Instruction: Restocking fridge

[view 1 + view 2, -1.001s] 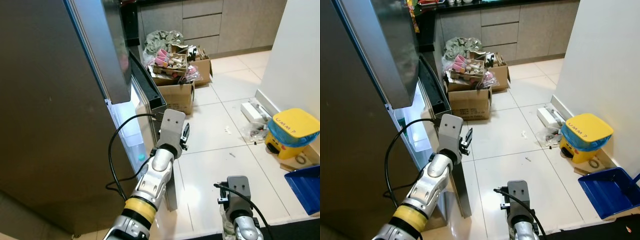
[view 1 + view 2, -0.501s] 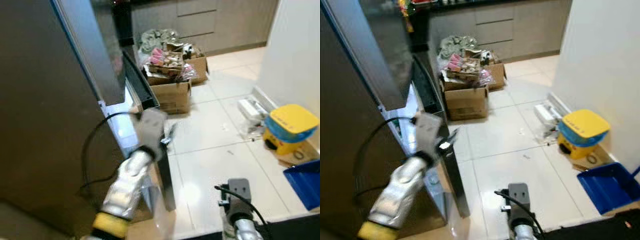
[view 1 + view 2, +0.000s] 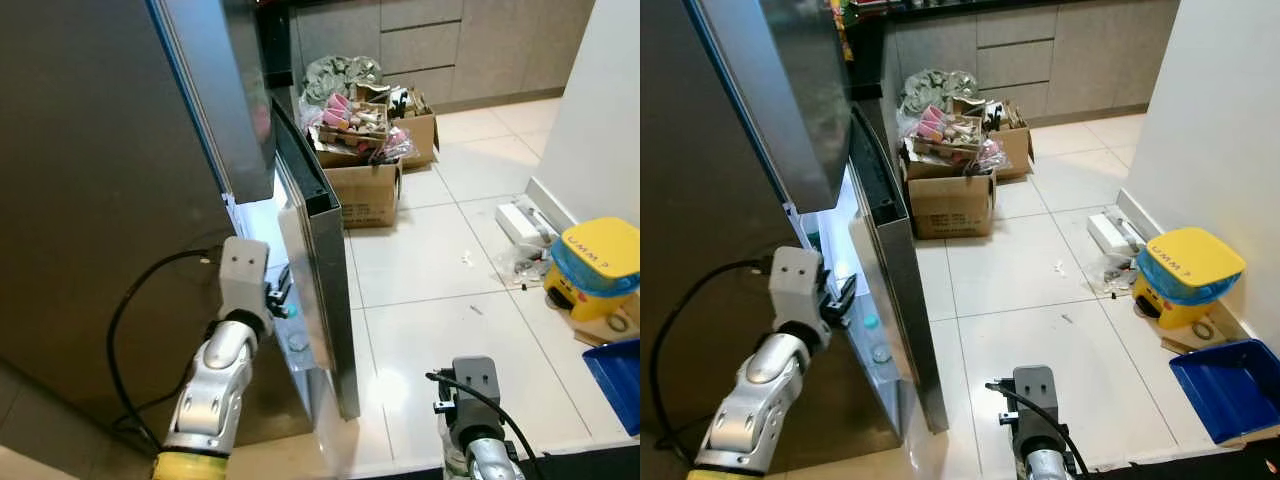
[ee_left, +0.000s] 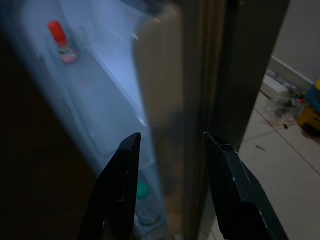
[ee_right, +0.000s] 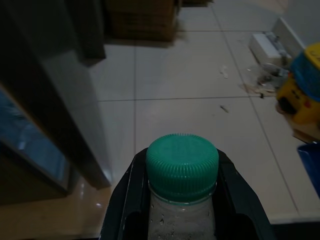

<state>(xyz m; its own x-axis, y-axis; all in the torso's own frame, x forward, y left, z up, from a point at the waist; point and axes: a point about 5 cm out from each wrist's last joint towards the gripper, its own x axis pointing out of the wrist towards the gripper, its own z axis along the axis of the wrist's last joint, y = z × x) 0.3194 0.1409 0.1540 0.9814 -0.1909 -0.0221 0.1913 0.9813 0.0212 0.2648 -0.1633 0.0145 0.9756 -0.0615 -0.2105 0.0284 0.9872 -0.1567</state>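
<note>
Right gripper point(image 5: 182, 200) is low in front of the robot and its two black fingers point(image 5: 125, 200) are closed on a clear bottle point(image 5: 181, 220) with a green cap point(image 5: 182, 165), held upright above the pale tiled floor point(image 3: 440, 330). From the head camera I see only the grey wrist block of this arm with its cable, near the lower edge. Left gripper point(image 4: 172, 145) is raised at the edge of the fridge door point(image 3: 320, 270); its fingers point(image 4: 122, 185) are spread apart, one on the inner side and one on the outer side of the door edge, and I cannot tell if they touch it. The door stands partly open, and through the gap the fridge point(image 3: 100, 200) shows a bright white-blue inside. In the lower door shelf there is another bottle with a green cap point(image 3: 872, 322), and higher inside the fridge a small item with a red top point(image 4: 57, 32) can be seen, too blurred to name. Farther on the floor, beside the white wall on the right, stands a yellow and blue bin point(image 3: 595, 265), with a blue tray point(image 3: 1230, 385) nearer to the robot and some white packaging point(image 3: 520, 220) and small litter just behind the bin. Beyond the door, two cardboard boxes point(image 3: 365, 190) stand touching each other, overfilled with mixed goods and bags. Behind them runs a row of grey kitchen cabinets point(image 3: 440, 45).
</note>
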